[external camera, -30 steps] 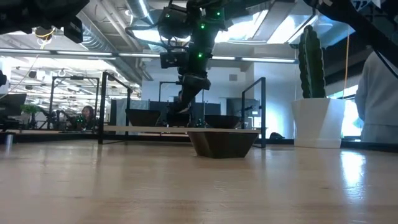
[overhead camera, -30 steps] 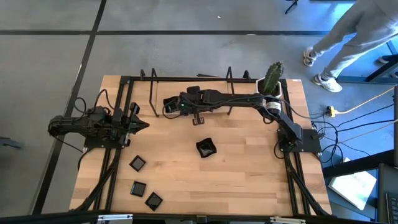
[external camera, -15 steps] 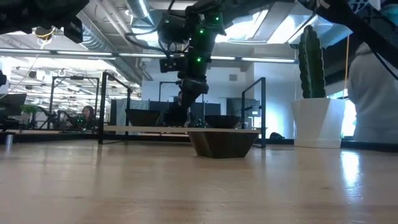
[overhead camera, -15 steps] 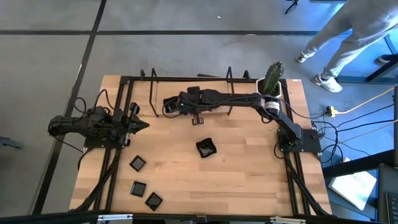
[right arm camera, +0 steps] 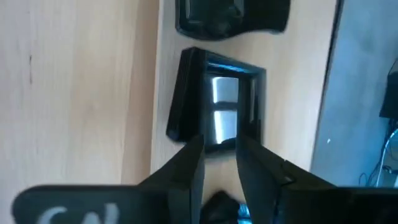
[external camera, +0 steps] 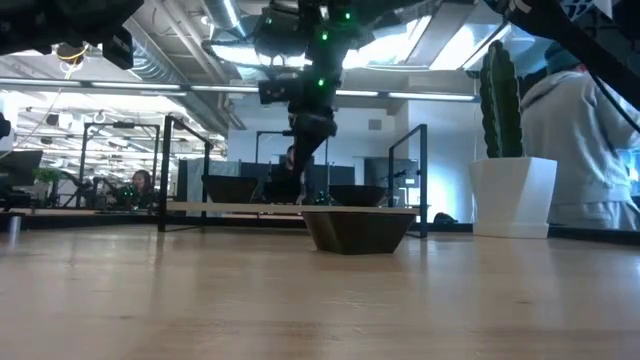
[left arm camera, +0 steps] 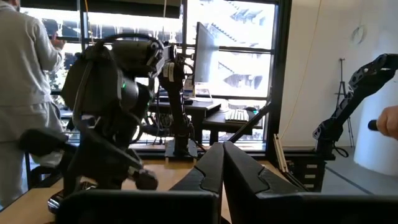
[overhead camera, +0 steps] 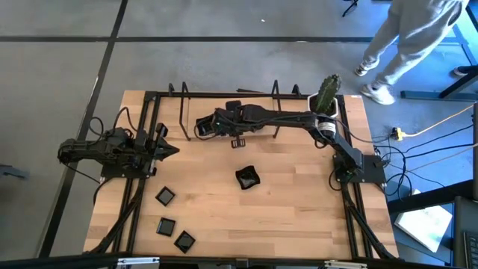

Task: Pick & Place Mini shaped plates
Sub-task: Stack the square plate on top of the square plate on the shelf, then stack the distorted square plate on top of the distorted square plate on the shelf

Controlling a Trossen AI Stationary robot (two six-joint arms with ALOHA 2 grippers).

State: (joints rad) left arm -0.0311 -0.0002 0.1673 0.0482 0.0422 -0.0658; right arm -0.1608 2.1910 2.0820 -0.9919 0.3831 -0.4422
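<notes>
In the right wrist view a square raised-rim black plate (right arm camera: 217, 99) lies flat on the wood near the table's far edge. My right gripper (right arm camera: 219, 142) hangs over its near rim, fingers open and slanting down; in the high view it (overhead camera: 200, 124) is at the far middle-left. A wavy black plate (overhead camera: 247, 177) rests at the table's centre. Three small square plates (overhead camera: 165, 196) (overhead camera: 166, 226) (overhead camera: 184, 240) lie at the near left. My left gripper (overhead camera: 170, 149) waits shut at the left. My right gripper's fingers (right arm camera: 194, 155) stand on either side of the square plate's near rim (right arm camera: 217, 144), slanting down from above. The plate lies flat on a raised wooden shelf. Whether a finger still touches the rim, I cannot tell.
A white pot with a cactus (overhead camera: 326, 96) stands at the far right corner. Black upright frames (overhead camera: 183, 112) line the far edge. A second dark thing (right arm camera: 233, 15) lies just beyond the square plate. A person (overhead camera: 407, 41) walks past the far right corner.
</notes>
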